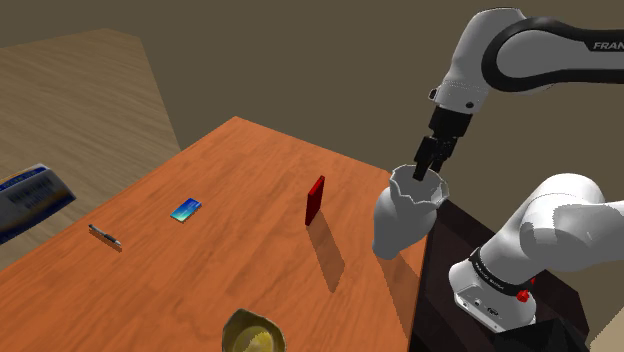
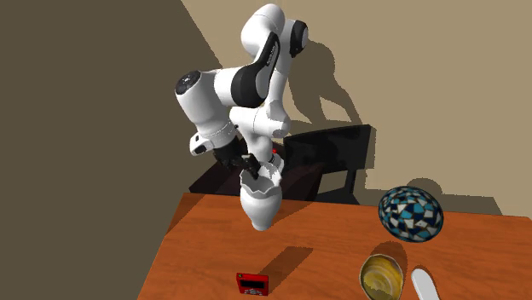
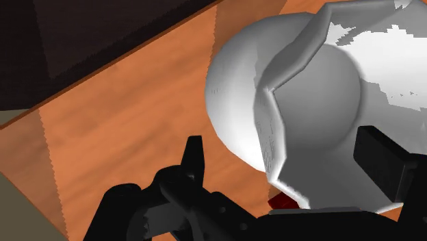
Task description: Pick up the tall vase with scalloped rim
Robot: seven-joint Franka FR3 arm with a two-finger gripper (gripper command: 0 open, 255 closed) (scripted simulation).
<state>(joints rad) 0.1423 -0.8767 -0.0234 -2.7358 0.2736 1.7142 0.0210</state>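
In the shoulder view the tool (image 1: pixel 428 170) points down into the mouth of the white vase (image 1: pixel 405 210). It is open around the scalloped rim, and the body stands directly beneath it at the near edge of the wooden tabletop (image 1: pixel 230 170). A red box (image 1: pixel 315 199) stands upright well apart from the tool, with a blue card (image 1: pixel 185 209) farther off.

In the second exterior view the tool (image 2: pixel 251 170) is open at the vase's rim. The vase's base rests on the tabletop (image 2: pixel 324 239), and its shadow starts at it. The red box (image 2: pixel 251 284) lies far below the tool, and a yellow bowl (image 2: pixel 381 277) sits well off to one side.

In the wrist view the tool (image 3: pixel 284 140) straddles one wall of the vase (image 3: pixel 239 89), one finger outside and one inside.
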